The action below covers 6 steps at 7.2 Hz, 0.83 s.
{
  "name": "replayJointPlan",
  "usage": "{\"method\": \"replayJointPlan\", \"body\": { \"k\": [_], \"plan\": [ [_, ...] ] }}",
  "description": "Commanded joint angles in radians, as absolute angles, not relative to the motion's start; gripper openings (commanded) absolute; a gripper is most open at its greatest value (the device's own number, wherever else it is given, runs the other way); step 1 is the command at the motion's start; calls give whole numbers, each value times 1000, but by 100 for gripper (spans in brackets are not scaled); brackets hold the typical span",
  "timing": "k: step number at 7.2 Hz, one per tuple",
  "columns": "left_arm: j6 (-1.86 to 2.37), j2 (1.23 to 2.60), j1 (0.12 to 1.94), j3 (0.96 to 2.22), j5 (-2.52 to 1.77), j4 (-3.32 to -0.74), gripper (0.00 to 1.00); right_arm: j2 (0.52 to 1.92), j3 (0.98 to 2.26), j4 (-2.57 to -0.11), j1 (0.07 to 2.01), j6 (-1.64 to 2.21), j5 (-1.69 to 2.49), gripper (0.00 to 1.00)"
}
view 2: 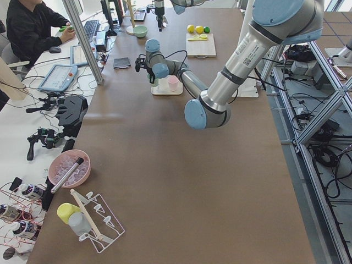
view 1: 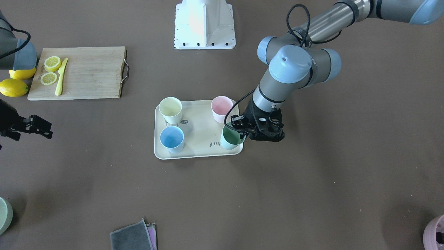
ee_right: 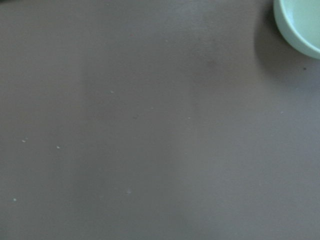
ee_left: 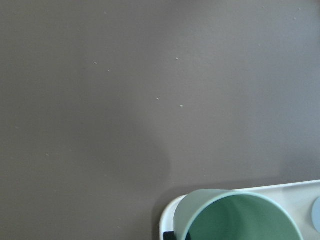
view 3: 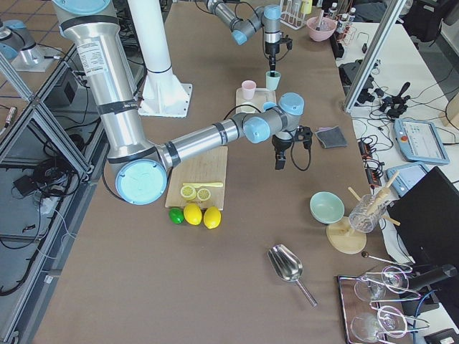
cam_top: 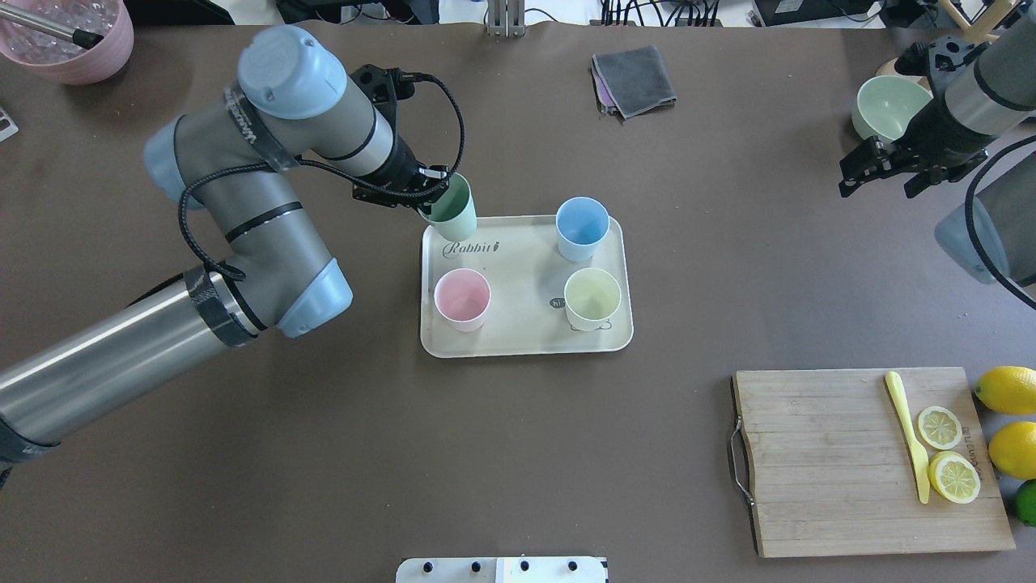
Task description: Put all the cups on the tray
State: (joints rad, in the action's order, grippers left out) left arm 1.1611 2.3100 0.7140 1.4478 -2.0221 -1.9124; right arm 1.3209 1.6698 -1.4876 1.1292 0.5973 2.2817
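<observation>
Left gripper (view 1: 241,131) is pinching the rim of the green cup (view 1: 229,139), one finger inside and one outside, at the corner of the tray (view 1: 199,130) nearest that arm. The cup leans a little, and I cannot tell whether its base sits flat inside the raised edge. If it is let go while tilted, or with its base riding on that edge, it could topple and roll off onto the table. A sideways pull-away could also drag it over, or knock the pink cup (view 1: 222,108) near it. Right gripper (cam_top: 876,182) hangs spread and empty, well apart. Count: four cups in all, with yellow (view 1: 170,109), blue (view 1: 171,139) and pink standing upright on the one tray.
</observation>
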Motion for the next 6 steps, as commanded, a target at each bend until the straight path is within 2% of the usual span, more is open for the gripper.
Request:
{"method": "replayJointPlan", "body": {
  "k": [1, 3, 4, 6],
  "plan": [
    [1178, 2319, 632, 1434, -1918, -1913, 0, 1385, 1674, -1486, 1179, 523, 2318, 100],
    [1174, 2312, 621, 1419, -1889, -1916, 0, 1449, 1678, -1476, 1215, 474, 2321, 100],
    [1164, 2307, 623, 1427, -1887, -1916, 96, 1477, 1678, -1445, 1236, 479, 2319, 100],
    [1100, 2255, 720, 1523, -1940, -1898, 98, 1488, 1675, -1415, 1334, 471, 2310, 100]
  ]
}}
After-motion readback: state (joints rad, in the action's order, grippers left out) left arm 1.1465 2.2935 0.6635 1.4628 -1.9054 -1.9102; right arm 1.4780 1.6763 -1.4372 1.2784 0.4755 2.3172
